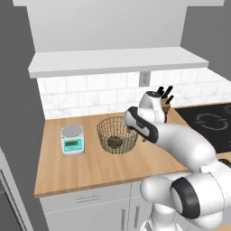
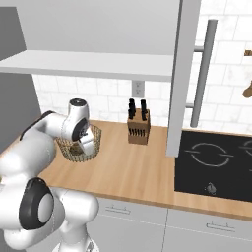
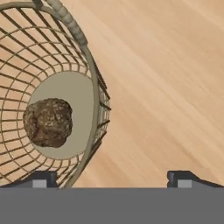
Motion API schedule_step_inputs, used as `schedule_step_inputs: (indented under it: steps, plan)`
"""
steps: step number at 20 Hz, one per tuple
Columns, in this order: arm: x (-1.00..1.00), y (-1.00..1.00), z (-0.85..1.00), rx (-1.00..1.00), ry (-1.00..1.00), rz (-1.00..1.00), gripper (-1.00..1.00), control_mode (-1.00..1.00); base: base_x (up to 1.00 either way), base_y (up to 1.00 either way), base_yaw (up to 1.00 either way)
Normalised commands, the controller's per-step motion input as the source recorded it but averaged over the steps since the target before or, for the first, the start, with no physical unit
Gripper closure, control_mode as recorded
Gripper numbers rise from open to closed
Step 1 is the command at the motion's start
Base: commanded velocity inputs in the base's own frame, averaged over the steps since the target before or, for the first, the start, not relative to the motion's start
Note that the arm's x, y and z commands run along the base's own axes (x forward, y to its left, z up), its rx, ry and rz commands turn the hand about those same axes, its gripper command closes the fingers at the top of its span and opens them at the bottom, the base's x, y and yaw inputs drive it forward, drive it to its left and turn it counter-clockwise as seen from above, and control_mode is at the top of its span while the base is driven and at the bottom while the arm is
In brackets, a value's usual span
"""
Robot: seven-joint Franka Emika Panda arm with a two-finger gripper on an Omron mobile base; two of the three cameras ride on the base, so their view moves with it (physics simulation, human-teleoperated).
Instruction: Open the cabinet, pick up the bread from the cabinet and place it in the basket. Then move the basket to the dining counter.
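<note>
Base views flanking the arm, sharing the basket (image 1: 117, 134); hand view steeply (perhaps straight) downward, close.

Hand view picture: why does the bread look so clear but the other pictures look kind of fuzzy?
In the hand view the small dark brown lumpy bread roll sits close to the camera, so its bumps and the round brass-coloured wire mesh basket look sharp; in the left base view both are far and small, so the wires blur together; in the right base view the white arm partly covers the basket.

The basket (image 3: 94, 94) is thin brass-coloured wire mesh – the bread (image 3: 48, 122) rough, matt brown; the table (image 3: 166, 87) smooth light wood.
</note>
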Motion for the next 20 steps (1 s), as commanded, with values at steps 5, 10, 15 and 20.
schedule_step_inputs:
  steps: [5,10,15,20]
  plan:
    - [0.22,0.00,-0.12,0.08,0.06,-0.13,-1.00,-1.00,0.00,0.00,0.00]
    - [0.04,0.06,-0.23,0.03,0.05,-0.08,-1.00,-1.00,0.00,0.00,0.00]
    - [0.06,0.12,-0.29,0.00,0.03,-0.06,-1.00,-1.00,0.00,0.00,0.00]
    - [0.13,0.01,-0.11,0.00,0.01,-0.03,-1.00,-1.00,0.00,0.00,0.00]
